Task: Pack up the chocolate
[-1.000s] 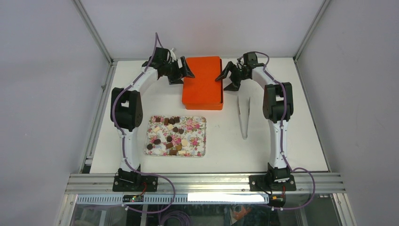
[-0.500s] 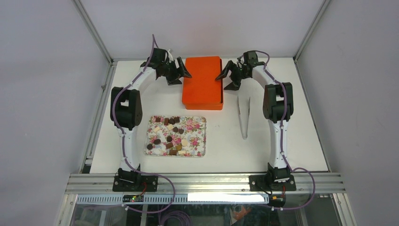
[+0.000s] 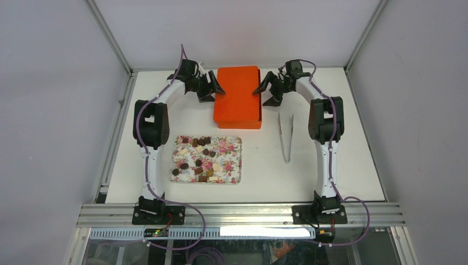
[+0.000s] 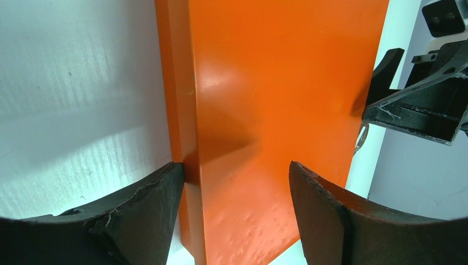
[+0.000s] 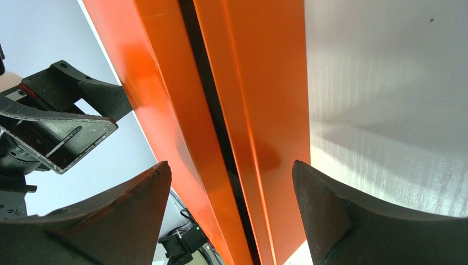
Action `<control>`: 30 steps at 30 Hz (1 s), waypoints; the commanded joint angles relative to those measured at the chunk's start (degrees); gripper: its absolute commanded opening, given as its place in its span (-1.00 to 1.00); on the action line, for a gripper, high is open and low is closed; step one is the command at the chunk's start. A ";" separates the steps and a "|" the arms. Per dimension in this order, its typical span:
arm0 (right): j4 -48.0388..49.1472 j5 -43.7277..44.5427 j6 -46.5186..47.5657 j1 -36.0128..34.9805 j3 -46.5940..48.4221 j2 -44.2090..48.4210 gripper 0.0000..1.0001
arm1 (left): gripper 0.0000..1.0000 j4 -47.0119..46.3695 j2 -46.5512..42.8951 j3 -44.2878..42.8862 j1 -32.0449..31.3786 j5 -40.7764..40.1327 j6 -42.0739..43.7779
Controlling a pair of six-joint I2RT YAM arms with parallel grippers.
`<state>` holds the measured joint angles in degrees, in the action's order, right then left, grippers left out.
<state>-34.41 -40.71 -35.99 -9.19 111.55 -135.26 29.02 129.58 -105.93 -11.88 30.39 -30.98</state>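
Note:
Several small chocolates [image 3: 197, 160], dark brown, light brown and cream, lie on a floral tray [image 3: 234, 171] at the front middle of the table. A closed orange box [image 3: 238, 96] sits at the back. My left gripper [image 3: 212, 90] is open at the box's left edge [image 4: 185, 121], one fingertip [image 4: 165, 193] touching its side. My right gripper [image 3: 264, 94] is open at the box's right edge, straddling the lid's rim [image 5: 243, 110]. A dark gap shows between lid and base in the right wrist view.
Metal tongs [image 3: 285, 138] lie on the table right of the box, in front of the right gripper. The table [image 3: 342, 165] is white, framed by aluminium rails and grey walls.
My left gripper has moved slightly down along the box's left edge. The right gripper has barely moved.

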 commanded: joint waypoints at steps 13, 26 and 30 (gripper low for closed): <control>3.03 -1.13 -1.10 0.31 0.28 3.31 0.69 | 0.36 -2.72 0.32 -3.15 0.20 4.27 -1.97; 4.27 -1.63 -1.96 0.38 -1.07 3.16 0.69 | 0.15 -3.53 0.07 -3.91 -0.07 4.92 -2.27; 4.34 -1.57 -1.98 0.34 -1.64 3.50 0.69 | -0.02 -3.73 0.75 -4.42 -0.22 5.73 -2.58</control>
<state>-32.23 -40.99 -37.43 -9.08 110.15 -135.26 28.56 130.43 -107.04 -11.92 33.06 -32.49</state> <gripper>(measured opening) 0.842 0.509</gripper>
